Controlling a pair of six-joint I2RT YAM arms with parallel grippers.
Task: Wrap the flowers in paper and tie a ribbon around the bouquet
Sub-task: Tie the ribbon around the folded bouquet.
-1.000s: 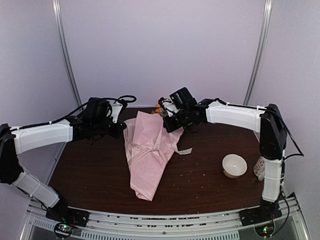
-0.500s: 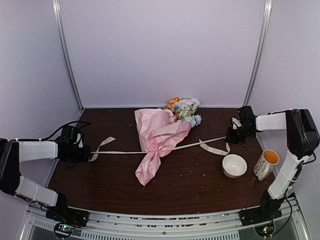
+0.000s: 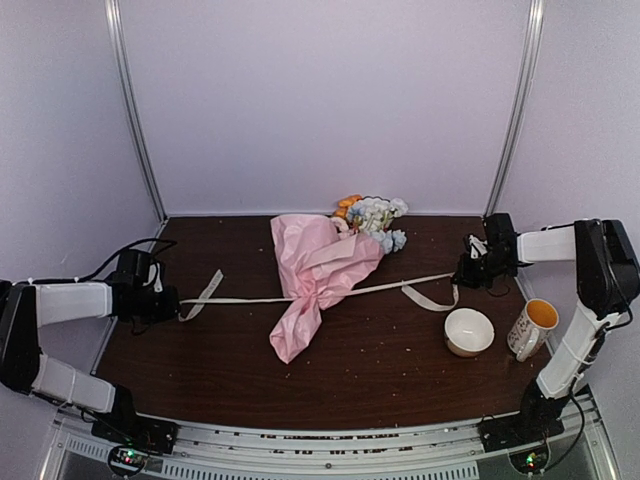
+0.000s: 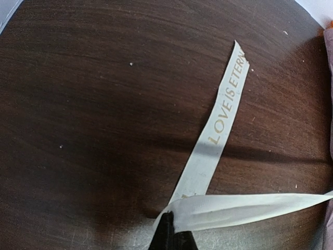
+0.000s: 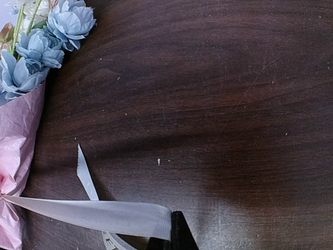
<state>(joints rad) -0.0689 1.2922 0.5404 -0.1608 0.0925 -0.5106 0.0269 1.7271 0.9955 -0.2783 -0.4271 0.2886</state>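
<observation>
Since half a second ago the ribbon (image 3: 250,299) has been drawn a little tauter. The right jaws have shifted slightly toward the right edge of the worktop (image 3: 380,375), and the paper (image 3: 305,250) looks pinched narrower at its waist. A second ago both arms crowded over the bundle at the middle; now they sit well apart at opposite sides.

The bouquet (image 3: 318,275) lies on its side at mid-worktop. Its flowers (image 3: 372,218), pale blue, white and orange, point toward the back wall, and the crumpled pink tail points toward the near edge. The cream band runs almost straight from the left jaws, meets the cinched waist, and goes on to the right jaws. One loose end angles away beside each arm. The left wrist view shows gold lettering, "LOVE IS ETERN", on the left end.

Both pairs of jaws are pressed together, each pinching the ribbon. A white bowl (image 3: 468,331) and a mug (image 3: 530,326) stand near the right arm.
</observation>
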